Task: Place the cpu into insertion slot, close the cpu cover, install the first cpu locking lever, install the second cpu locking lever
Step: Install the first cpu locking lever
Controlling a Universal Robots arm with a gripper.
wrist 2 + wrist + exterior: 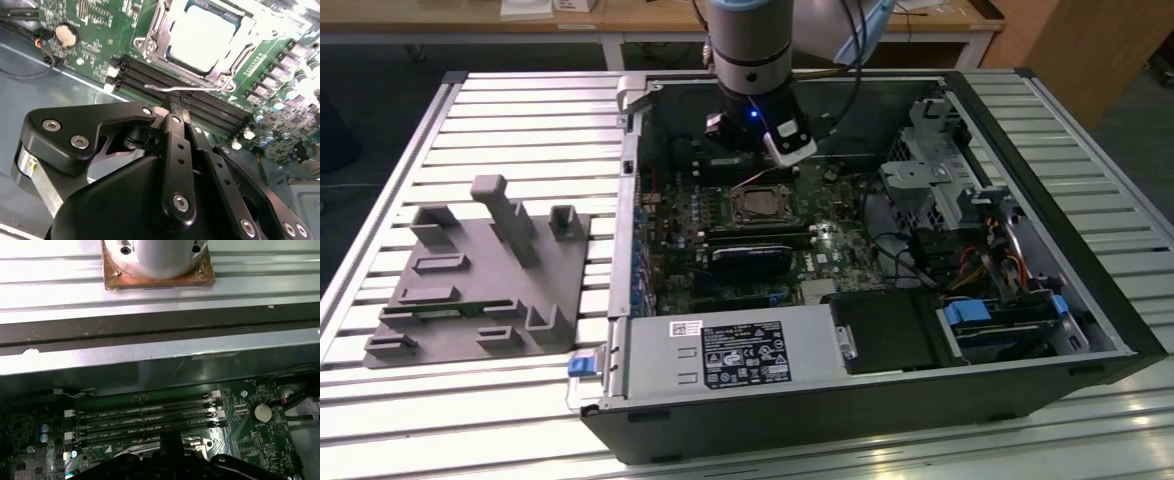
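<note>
— Where's the cpu (pixel 200 32)?
— Sitting in the slot (pixel 152 35), on the board (pixel 90 30).
— And the gripper (pixel 175 106)?
— Drawn narrow, tips right at a thin lever (pixel 200 88) beside that slot.

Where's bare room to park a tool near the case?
Bare slatted table beyond the grey fixture, in front of it, and on the exterior view's right of the PC case. Inside is crowded: gripper beside the insertion slot, cables further right in that view.
</note>
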